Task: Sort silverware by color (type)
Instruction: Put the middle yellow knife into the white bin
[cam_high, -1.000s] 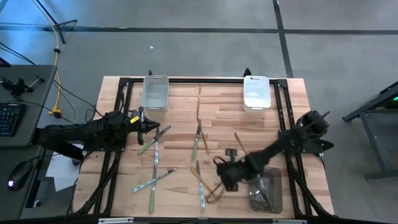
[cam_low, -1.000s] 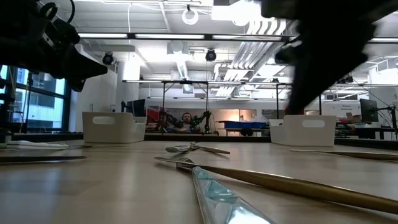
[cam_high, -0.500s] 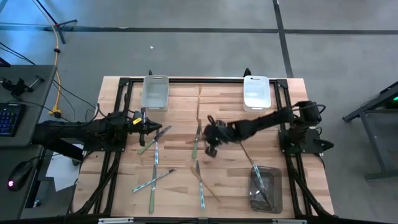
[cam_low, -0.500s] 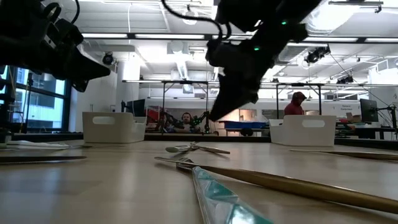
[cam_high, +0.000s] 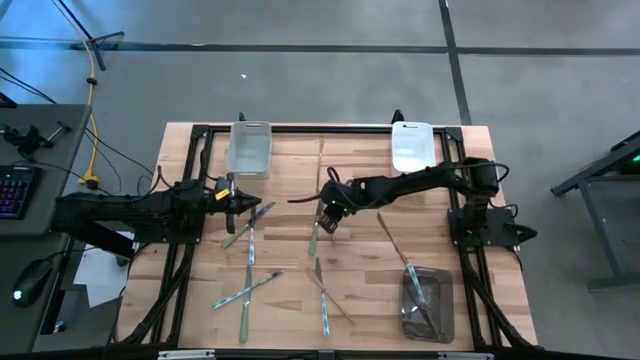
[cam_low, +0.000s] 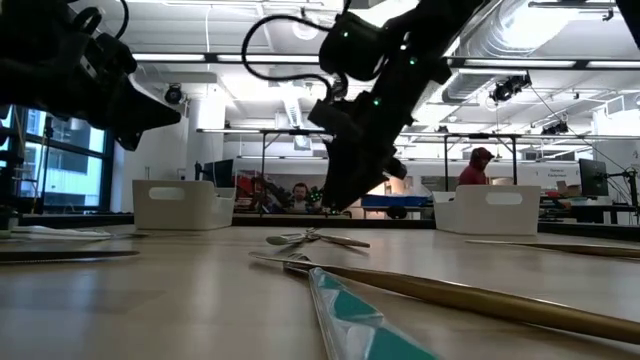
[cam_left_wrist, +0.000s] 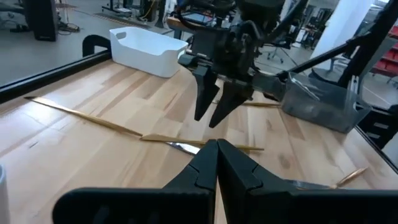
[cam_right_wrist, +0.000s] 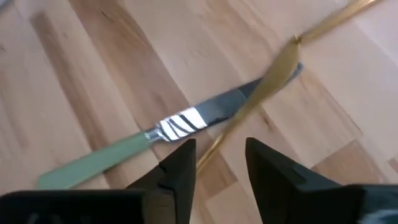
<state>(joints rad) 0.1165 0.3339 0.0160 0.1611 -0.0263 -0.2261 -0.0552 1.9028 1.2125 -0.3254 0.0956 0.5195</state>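
Note:
Silverware lies scattered flat on the wooden table (cam_high: 290, 170). My right gripper (cam_right_wrist: 217, 163) hangs open just above a knife (cam_right_wrist: 180, 127) with a pale green handle and a silver blade. A gold piece (cam_right_wrist: 264, 78) lies across the knife's blade. In the high view this gripper (cam_high: 328, 214) is near the table's middle, over the knife (cam_high: 314, 234). My left gripper (cam_left_wrist: 217, 155) stays shut at the table's left side (cam_high: 240, 205) and holds nothing. Green-handled pieces (cam_high: 248, 240) lie near it.
Two white bins (cam_high: 250, 148) (cam_high: 412, 148) stand at the far edge. A clear bin (cam_high: 426, 305) holding silver pieces stands at the near right. More silverware lies at the near left (cam_high: 245, 292), near the middle (cam_high: 322, 295) and toward the right (cam_high: 388, 232).
My right gripper has swung from beside the clear bin at the near right toward the table's middle and far side, rolling as it went. It now hangs over the green-handled knife. Its fingers, together half a second ago, stand apart now.

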